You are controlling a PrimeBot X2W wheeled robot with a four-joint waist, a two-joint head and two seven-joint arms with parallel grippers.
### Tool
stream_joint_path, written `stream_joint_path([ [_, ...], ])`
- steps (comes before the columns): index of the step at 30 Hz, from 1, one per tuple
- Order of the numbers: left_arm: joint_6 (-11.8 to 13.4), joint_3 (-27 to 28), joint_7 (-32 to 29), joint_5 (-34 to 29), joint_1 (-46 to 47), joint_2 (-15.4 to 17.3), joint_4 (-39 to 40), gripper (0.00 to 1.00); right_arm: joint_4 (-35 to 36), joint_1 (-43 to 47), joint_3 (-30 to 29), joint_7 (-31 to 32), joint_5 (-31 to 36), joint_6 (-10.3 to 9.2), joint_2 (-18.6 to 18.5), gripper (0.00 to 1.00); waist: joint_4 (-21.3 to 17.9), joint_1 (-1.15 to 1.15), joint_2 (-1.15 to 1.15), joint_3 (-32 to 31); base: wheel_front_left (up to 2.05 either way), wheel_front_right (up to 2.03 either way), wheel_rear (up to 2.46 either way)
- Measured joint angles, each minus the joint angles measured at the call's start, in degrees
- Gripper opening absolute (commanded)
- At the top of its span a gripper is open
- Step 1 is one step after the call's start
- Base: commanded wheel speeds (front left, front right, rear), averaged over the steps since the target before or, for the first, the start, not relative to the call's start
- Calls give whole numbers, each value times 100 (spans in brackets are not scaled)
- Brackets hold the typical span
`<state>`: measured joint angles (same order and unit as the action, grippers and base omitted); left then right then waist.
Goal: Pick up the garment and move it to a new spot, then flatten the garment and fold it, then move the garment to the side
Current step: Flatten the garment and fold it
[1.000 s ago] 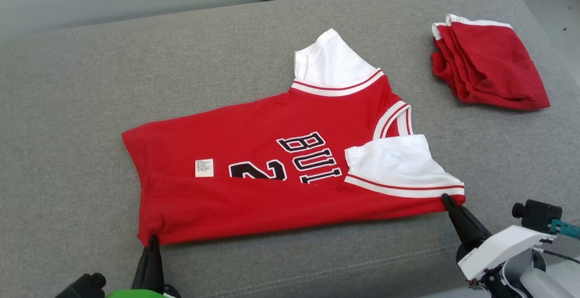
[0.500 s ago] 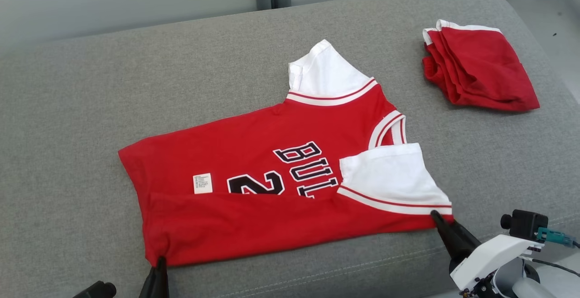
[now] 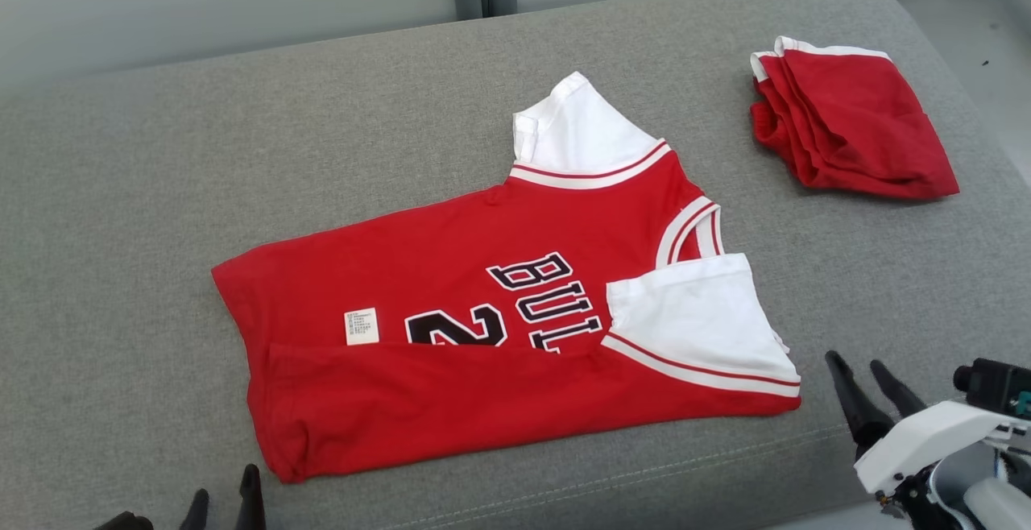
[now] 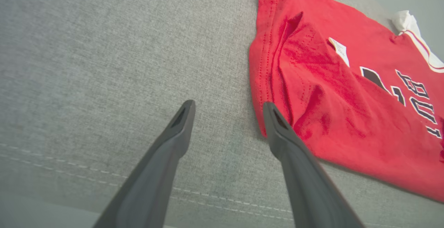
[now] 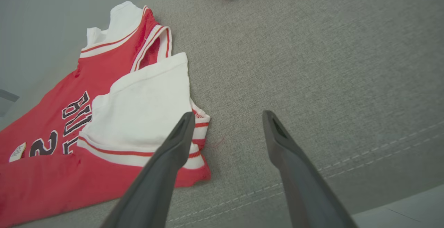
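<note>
The garment (image 3: 451, 256) is a red jersey with white sleeves and black lettering, lying flat across the grey cushion (image 3: 161, 192). Its near long edge is folded up over the lower part of the lettering. My left gripper (image 3: 225, 486) stands open just below the jersey's near left corner, holding nothing. In the left wrist view the left gripper (image 4: 229, 104) has its right fingertip beside the garment (image 4: 329, 93) hem. My right gripper (image 3: 852, 361) is open to the right of the near sleeve corner, apart from it. In the right wrist view the right gripper (image 5: 228, 114) spans bare cushion beside the garment (image 5: 138, 110).
A second red garment (image 3: 854, 119), folded with white trim, lies at the cushion's back right. The cushion's stitched front seam (image 3: 644, 474) runs close under both grippers. A pale wall stands behind, and floor (image 3: 983, 31) shows past the right end.
Both grippers have opened and let go of the jersey's near corners, then drawn back a little from them. The jersey has stayed flat. The camera tilted slightly early on.
</note>
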<state>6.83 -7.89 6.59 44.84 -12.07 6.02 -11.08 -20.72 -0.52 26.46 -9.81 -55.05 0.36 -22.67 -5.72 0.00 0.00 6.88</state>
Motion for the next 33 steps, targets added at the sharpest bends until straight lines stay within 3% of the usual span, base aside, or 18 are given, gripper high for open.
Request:
stream_joint_path([
  [4,1,32,7,-475,88,411,167,100,138,-304,-149,-57,244,-90,-316,100,53,0,0,42,0,0,0],
  [9,1,-179,-133,-823,870,572,393,100,363,-980,-83,89,559,-88,-662,100,118,0,0,111,0,0,0],
  [17,1,-400,-734,-1036,2012,736,272,100,658,-2057,264,651,993,131,-945,100,150,0,0,371,0,0,0],
  [25,1,-302,-1257,-1092,2980,793,-178,100,859,-2782,553,1139,1087,367,-895,100,163,0,0,801,0,0,0],
  [33,2,-125,-1716,-1192,3496,826,-848,100,831,-3192,727,1340,1125,464,-728,100,109,0,0,1240,0,0,0],
])
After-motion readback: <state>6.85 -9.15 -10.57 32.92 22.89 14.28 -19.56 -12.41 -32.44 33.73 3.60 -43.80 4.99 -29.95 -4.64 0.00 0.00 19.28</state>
